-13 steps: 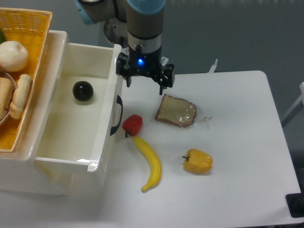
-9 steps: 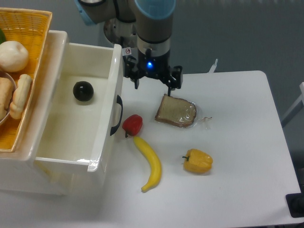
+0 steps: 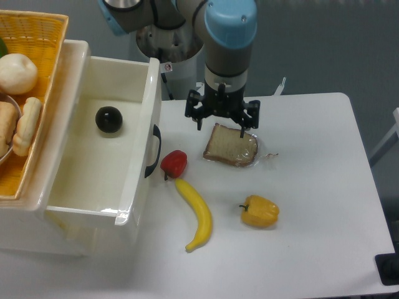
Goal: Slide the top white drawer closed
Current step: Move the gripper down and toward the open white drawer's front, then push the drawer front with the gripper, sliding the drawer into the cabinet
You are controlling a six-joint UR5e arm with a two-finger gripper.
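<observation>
1. At the far left a yellow wicker basket (image 3: 47, 34) sits on top of the cabinet, filled with pale round and long food items. It is out of the drawer's way, so it should not hinder the slide.
2. Beside it, the top white drawer (image 3: 140, 177), a deep glossy cream-white box with thick walls, stands pulled well out to the right. Its black arched handle (image 3: 153, 159) faces the table, which offers a flat front panel to push on. A black ball (image 3: 109, 119) rests on the drawer floor towards the far end.
3. Just right of the front panel lie a small red pepper (image 3: 174, 162) and a curved yellow banana (image 3: 196, 213), near the handle but apart from the panel. As the drawer goes leftward, they should not obstruct it.
4. The two-finger gripper (image 3: 221, 122) hangs pointing down over the far edge of a brown bread slice in clear wrap (image 3: 231, 147), its fingers spread wide with nothing between them. It is right of the drawer front, not touching it. My judgement: closing has not begun.
5. A yellow bell pepper (image 3: 260, 211) lies nearer and further right on the white table (image 3: 312, 187), well apart from the drawer.
</observation>
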